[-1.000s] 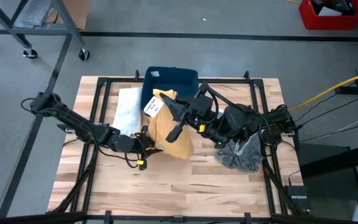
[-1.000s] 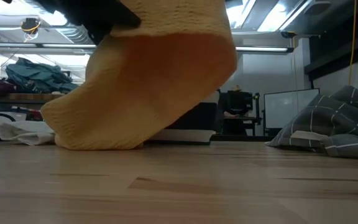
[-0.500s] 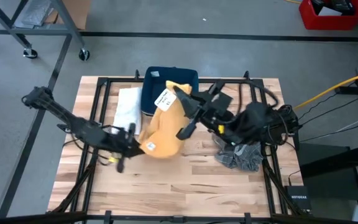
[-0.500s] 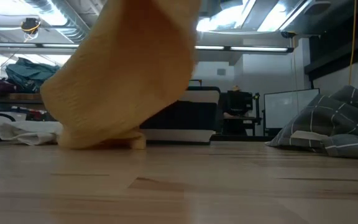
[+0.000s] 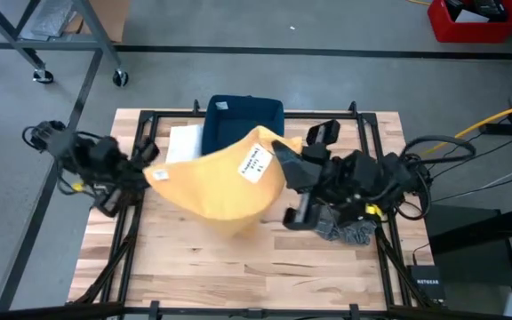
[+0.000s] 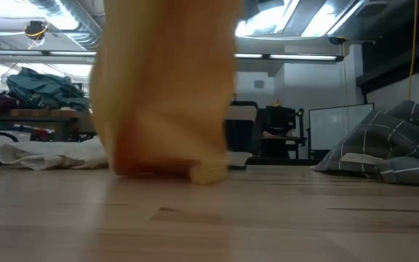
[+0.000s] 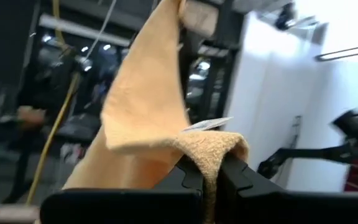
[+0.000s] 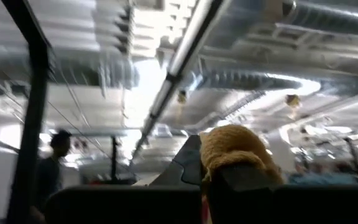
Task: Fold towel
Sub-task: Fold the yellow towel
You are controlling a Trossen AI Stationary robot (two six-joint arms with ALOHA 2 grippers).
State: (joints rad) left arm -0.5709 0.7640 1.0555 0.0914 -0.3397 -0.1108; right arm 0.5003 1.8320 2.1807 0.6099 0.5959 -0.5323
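Left tool has swung outward, clamped on a corner, stretching the yellow towel away from the right tool.

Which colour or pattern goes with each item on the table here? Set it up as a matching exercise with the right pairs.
Items:
1. towel held up between both tools
2. open bin at the table's back edge
3. crumpled cloth under the right arm
4. flat cloth beside the bin

Colours:
A. white
B. grey check
C. yellow
D. dark blue

Pairs: 1-C, 2-D, 3-B, 4-A
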